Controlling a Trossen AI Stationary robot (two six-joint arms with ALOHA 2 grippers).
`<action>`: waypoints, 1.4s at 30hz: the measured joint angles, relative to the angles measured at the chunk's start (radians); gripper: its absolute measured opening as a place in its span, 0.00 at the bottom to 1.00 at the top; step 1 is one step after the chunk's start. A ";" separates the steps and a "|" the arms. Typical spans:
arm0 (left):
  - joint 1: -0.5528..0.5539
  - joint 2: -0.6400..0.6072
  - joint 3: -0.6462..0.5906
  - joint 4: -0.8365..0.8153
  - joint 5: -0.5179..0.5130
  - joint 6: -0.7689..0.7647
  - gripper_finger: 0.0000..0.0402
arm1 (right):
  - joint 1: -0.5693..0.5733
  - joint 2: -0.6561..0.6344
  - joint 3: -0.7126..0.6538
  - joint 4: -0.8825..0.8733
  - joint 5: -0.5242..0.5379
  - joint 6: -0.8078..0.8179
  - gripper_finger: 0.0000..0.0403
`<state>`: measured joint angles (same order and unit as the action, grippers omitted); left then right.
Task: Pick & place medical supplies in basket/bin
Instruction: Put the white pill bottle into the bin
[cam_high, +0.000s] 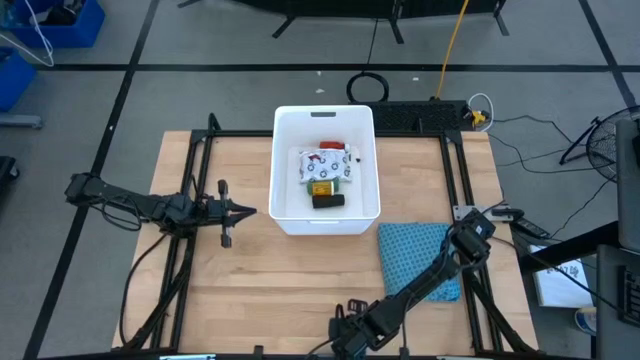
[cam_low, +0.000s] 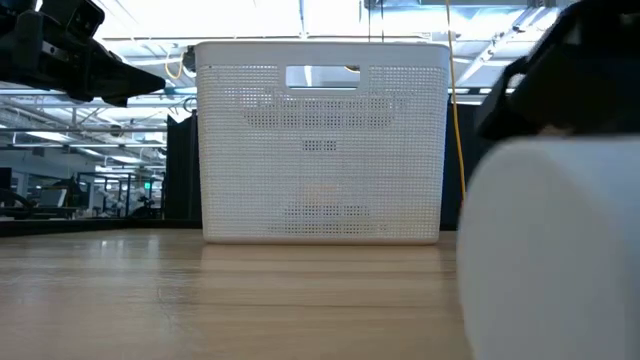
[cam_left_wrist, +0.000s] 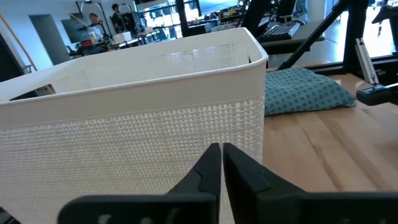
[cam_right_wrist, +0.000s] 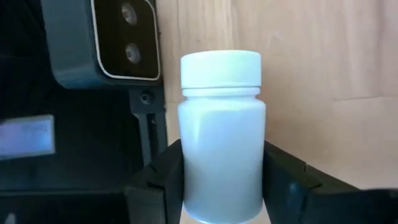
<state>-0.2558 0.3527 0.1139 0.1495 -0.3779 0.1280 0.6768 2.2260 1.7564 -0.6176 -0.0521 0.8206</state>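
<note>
Wooden worktop (cam_high: 250, 280) with the white bin (cam_high: 283, 170) mid-back, several supplies (cam_high: 325, 172) already inside. Right tool (cam_right_wrist: 222, 180) sits at the near edge, clamped on a small white bottle (cam_right_wrist: 222, 137). Left tool (cam_left_wrist: 221, 163) hangs beside the bin, pinched narrow, holding nothing.

Grey floor (cam_high: 200, 40) with dark seams, yellow cable (cam_high: 452, 45), ceiling strip lights (cam_low: 250, 15)
</note>
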 joint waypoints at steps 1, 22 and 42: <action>0.000 0.000 0.000 0.000 0.000 0.000 0.06 | -0.003 -0.007 -0.001 -0.009 0.002 -0.018 0.37; 0.000 0.000 0.000 -0.027 0.001 -0.027 0.10 | -0.088 -0.791 -0.374 0.203 0.309 -0.897 0.38; 0.000 0.000 0.000 -0.027 0.001 -0.055 0.10 | -0.250 -1.457 -1.542 1.359 0.338 -0.921 0.38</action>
<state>-0.2558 0.3527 0.1139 0.1226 -0.3771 0.0731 0.4270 0.7694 0.2145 0.7413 0.2855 -0.0999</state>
